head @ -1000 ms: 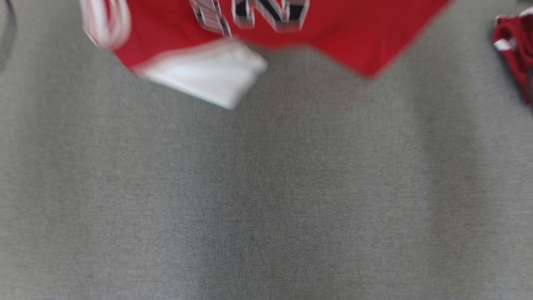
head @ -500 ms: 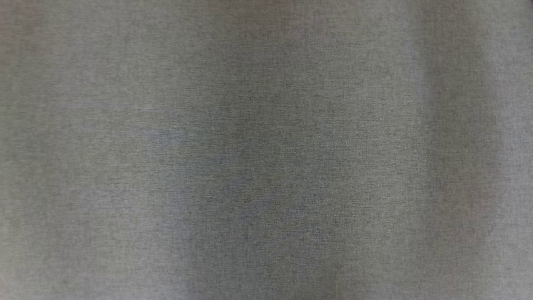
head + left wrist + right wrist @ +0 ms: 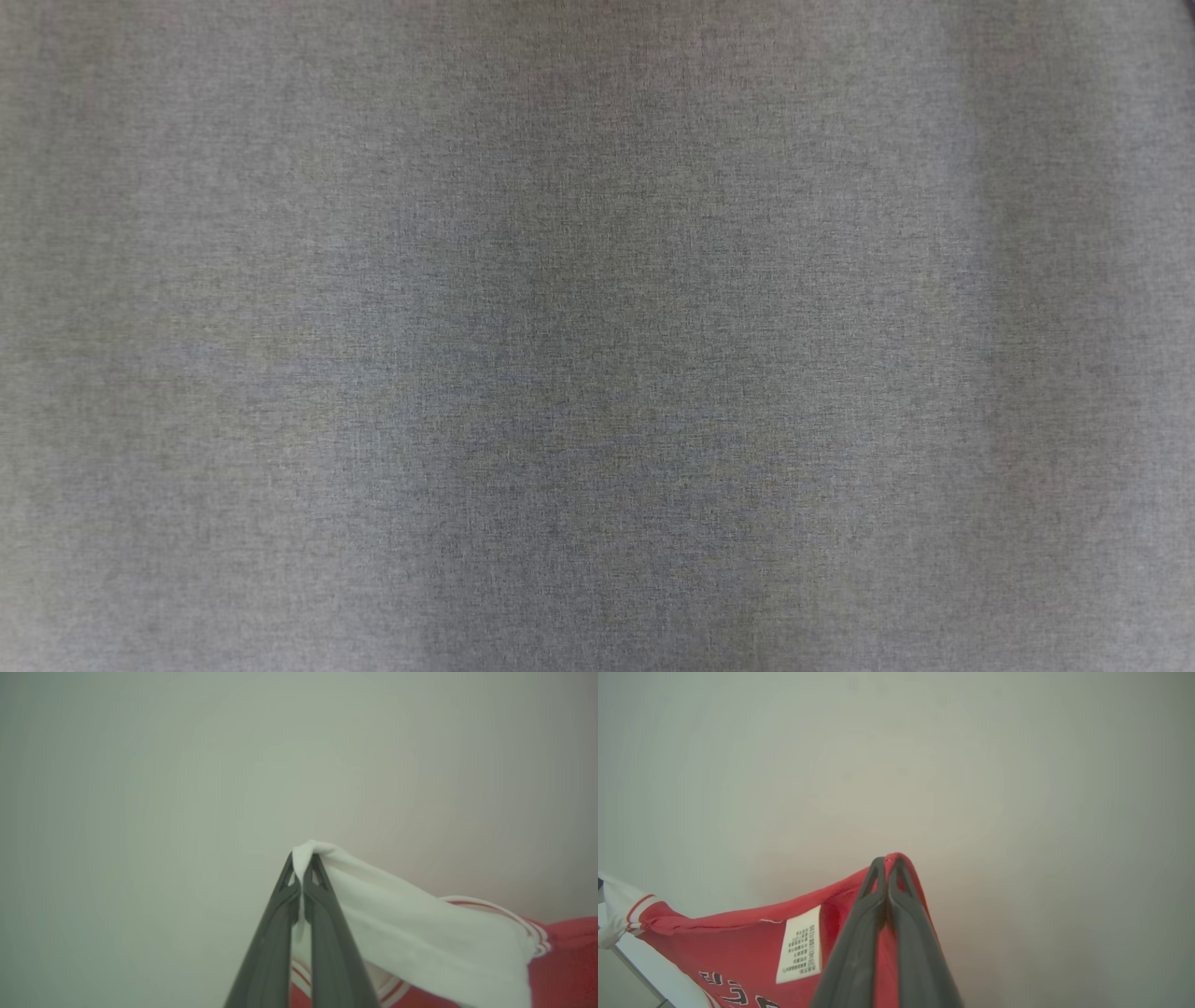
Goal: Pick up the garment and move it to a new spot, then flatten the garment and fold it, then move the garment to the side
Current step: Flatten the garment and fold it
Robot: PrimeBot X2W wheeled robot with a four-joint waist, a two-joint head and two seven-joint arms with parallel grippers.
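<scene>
now left gripper [image 3: 302, 862] pinches garment [image 3: 420, 938] white edge; right gripper [image 3: 887, 864] pinches red edge.

The left pincer [image 3: 302, 862] is clamped on a white corner of the garment [image 3: 420, 938], its two long fingers pressed together. The right pincer [image 3: 887, 864] pinches a red edge of the same garment, fingers likewise closed.

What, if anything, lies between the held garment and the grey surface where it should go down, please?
Nothing visible: left gripper and right gripper pinch the garment, and the grey surface in the head view looks bare.
</scene>
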